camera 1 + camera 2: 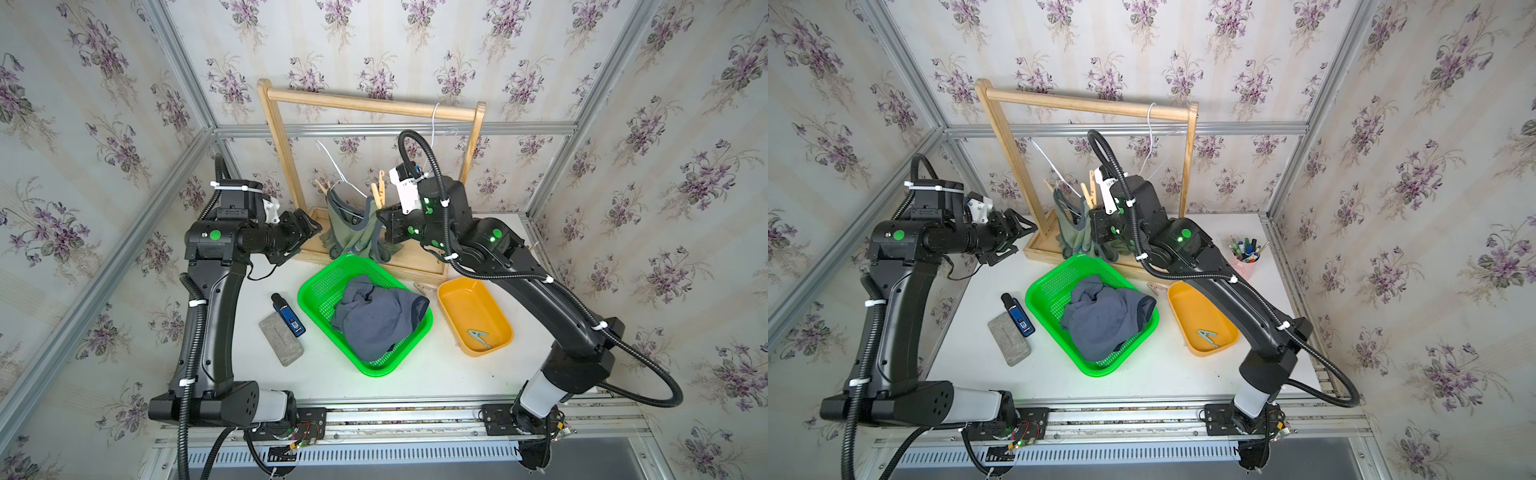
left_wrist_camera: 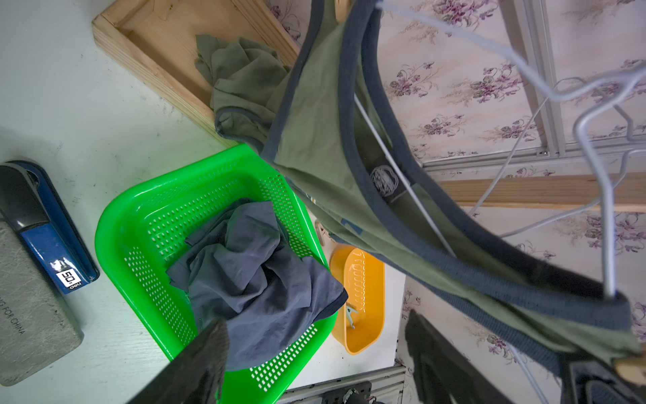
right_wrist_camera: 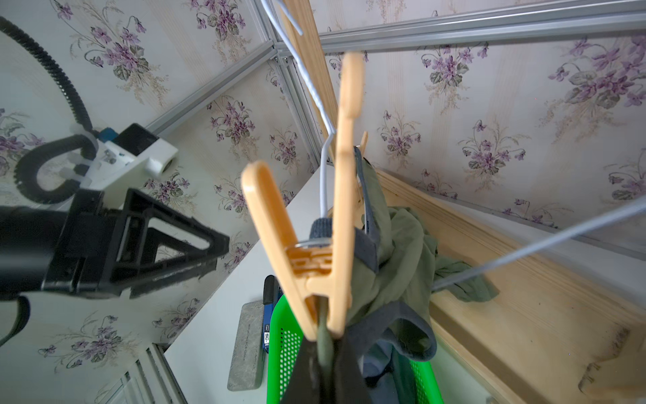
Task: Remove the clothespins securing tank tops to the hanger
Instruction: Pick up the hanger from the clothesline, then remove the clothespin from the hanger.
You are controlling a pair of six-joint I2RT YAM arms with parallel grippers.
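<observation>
Right gripper pinched shut on olive tank top strap, just under tan clothespin on wire hanger.
Left gripper fingers apart, holding nothing. Navy tank top in green basket; grey-green clothespin in yellow tray. Stapler label: "deli", "50". Grey block: "…NG FOR CHINA".

The white worktop bears a green basket. Left of it lie a grey block and a blue device. To its right is a yellow tray, with a loose clothespin between them. Behind stands a wooden rack base.
</observation>
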